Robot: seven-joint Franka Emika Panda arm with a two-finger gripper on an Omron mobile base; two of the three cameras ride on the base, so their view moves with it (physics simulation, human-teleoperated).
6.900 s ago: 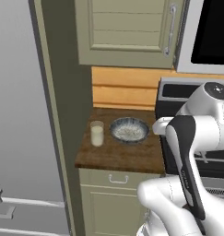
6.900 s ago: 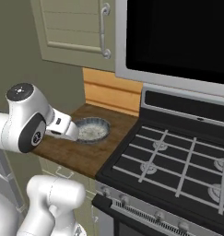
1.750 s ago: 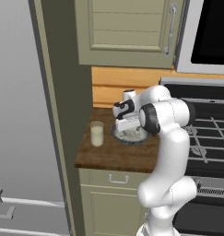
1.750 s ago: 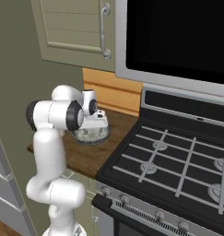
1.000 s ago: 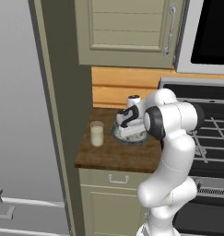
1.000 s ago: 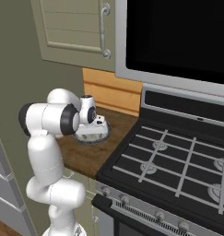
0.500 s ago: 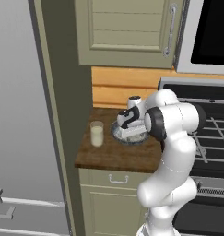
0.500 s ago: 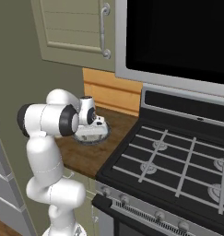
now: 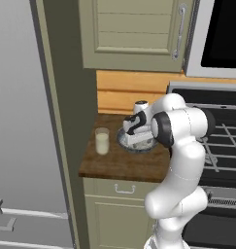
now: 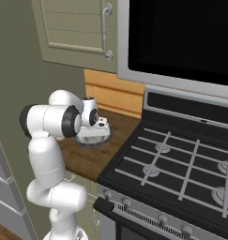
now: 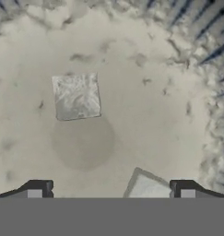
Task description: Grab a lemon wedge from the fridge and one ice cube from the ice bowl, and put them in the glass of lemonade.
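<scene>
Pale square ice cube point(image 11: 77, 96) seen lying inside wide grey-blue round ice bowl point(image 9: 123, 142) on brown wooden counter point(image 9: 107, 165). Two-finger gripper point(image 11: 111, 190) lowered into bowl, fingers spread, nothing pinched. Small clear glass of lemonade point(image 9: 102, 141) stood beside bowl. Ice judged not yet grabbed; lemon wedge step also judged outstanding.

no text, label, brand, number or sign can be read in any of the views. the glass of lemonade point(image 9: 102, 141), the ice bowl point(image 10: 94, 138) and the cabinet door point(image 9: 134, 33) are all plain and unmarked, the front of the stove point(image 10: 181, 112) carries no legible markings, and the close view inside the bowl has only pale speckled surface with no lettering.
</scene>
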